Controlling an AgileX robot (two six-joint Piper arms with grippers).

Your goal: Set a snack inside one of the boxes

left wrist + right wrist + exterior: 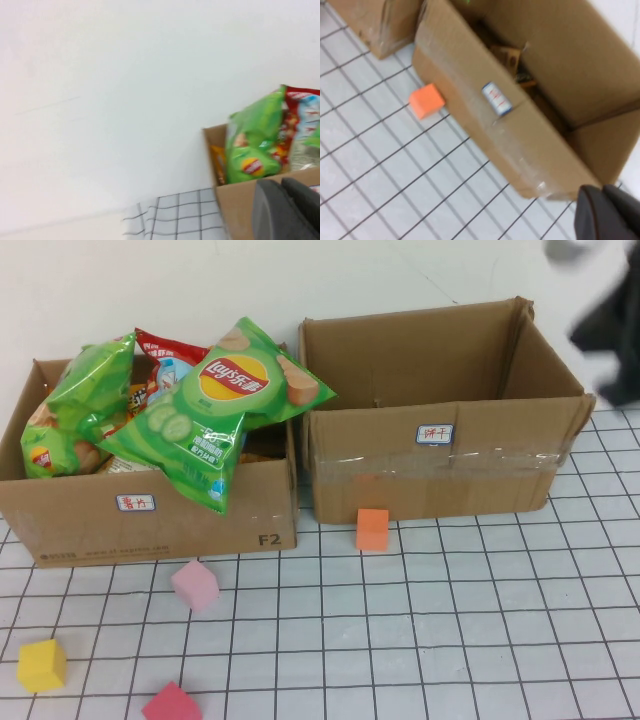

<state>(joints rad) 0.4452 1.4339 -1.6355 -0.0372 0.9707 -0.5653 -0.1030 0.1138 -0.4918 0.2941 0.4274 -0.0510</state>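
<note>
A green Lay's chip bag (pixel 215 410) is seen lying atop the heaped snacks in the left cardboard box (pixel 150 515), overhanging its front wall. The right box (pixel 440 475) stands beside it. An orange block (pixel 372 529) touches its front. The white gridded table (pixel 450 640) is backed by a white wall (pixel 100 100). The right gripper (pixel 605 325) is blurred above the right box's far corner; the left gripper (pixel 287 210) is near the left box; both are closed.

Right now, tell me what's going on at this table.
Two cardboard boxes stand side by side at the back of the gridded table. The left box is heaped with snack bags, a green chip bag on top. The right box looks nearly empty. Foam cubes lie in front, an orange cube against the right box. The right end effector is raised near the right box's far corner; the left end effector sits by the left box. Neither holds anything visible.
</note>
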